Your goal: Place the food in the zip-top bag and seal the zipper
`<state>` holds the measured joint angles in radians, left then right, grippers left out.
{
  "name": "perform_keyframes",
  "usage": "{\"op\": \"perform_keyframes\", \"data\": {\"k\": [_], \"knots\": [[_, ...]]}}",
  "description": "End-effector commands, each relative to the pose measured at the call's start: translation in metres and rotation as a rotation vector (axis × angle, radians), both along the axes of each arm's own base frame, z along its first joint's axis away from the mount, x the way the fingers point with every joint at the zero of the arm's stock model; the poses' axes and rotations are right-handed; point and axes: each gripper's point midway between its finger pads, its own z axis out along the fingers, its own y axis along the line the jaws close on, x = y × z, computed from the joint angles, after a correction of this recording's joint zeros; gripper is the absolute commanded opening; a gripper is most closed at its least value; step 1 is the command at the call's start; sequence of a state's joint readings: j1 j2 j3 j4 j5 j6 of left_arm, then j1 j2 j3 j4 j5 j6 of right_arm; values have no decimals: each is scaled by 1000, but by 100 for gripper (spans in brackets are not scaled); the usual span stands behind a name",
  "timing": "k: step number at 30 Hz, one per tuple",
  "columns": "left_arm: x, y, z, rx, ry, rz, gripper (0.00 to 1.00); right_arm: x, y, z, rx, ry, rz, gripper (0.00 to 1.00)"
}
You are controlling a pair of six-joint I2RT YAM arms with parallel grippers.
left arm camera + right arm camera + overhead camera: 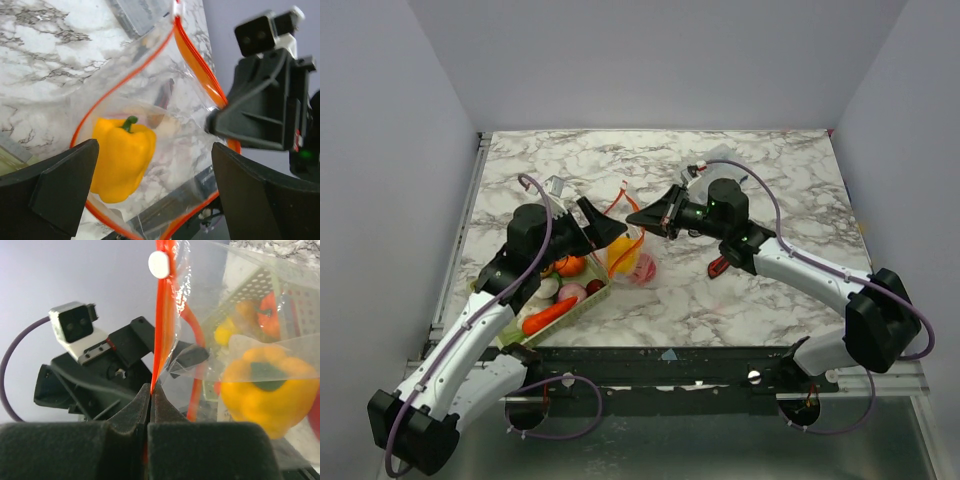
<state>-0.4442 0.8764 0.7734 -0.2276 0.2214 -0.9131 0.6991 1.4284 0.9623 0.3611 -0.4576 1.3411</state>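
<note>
The right claw (151, 390) is clamped together on the thin red-orange zipper strip (161, 315) of the transparent floppy plastic zip-top bag (632, 255). It pinches one lip of the mouth and holds it up off the white marble-patterned counter (770, 180). The strip rises straight from between its fingers. This grip looks meant to hold the limp film up and the mouth gaping so that pieces can go in.

The left claw (155, 192) faces it from just across the mouth. Its fingers are wide apart with nothing between them, and it points into the opening. Just beyond it, inside the bag, lies a glossy yellow toy bell pepper (122, 157) with its green stem toward the mouth. The overhead view shows a pink-and-red piece (645, 270) beside the pepper, apparently inside the bag too.

Behind the left claw, beside its own arm, a pale green mesh basket (582, 305) holds more food, among it an orange carrot (550, 315) and some round orange, white and pink pieces.

Loading seems only partly done, and the zipper is open, so sealing has not begun. The next fetch falls to the empty left claw. If the pinched lip slips, the bag will likely slump shut.
</note>
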Motion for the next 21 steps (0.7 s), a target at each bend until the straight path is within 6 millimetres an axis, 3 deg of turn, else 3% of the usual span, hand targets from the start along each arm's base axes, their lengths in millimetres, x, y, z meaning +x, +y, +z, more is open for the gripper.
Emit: {"op": "perform_keyframes", "data": {"k": [1,5,7,9,11,13,17,21], "knots": [[-26,-5,23,64,-114,-186,98,1,-6,6,9,-25,-20,0],[-30,17,22,185,-149,-126,91,-1,-7,4,8,-24,-15,0],[-30,33,14,251,-147,-69,78,-2,-8,5,8,-29,-12,0],[-34,38,15,270,-174,-62,75,-3,-8,5,6,-35,-10,0],[-39,39,21,252,-207,-65,76,-3,-9,4,-5,-37,-12,1],[-40,41,23,235,-226,-45,86,-4,-10,4,-15,-48,-13,0],[-28,57,-1,274,-121,76,88,-5,-12,6,-37,-67,-7,0],[-22,38,-20,277,-32,-18,71,-5,-17,8,-73,-88,-29,0]]}}
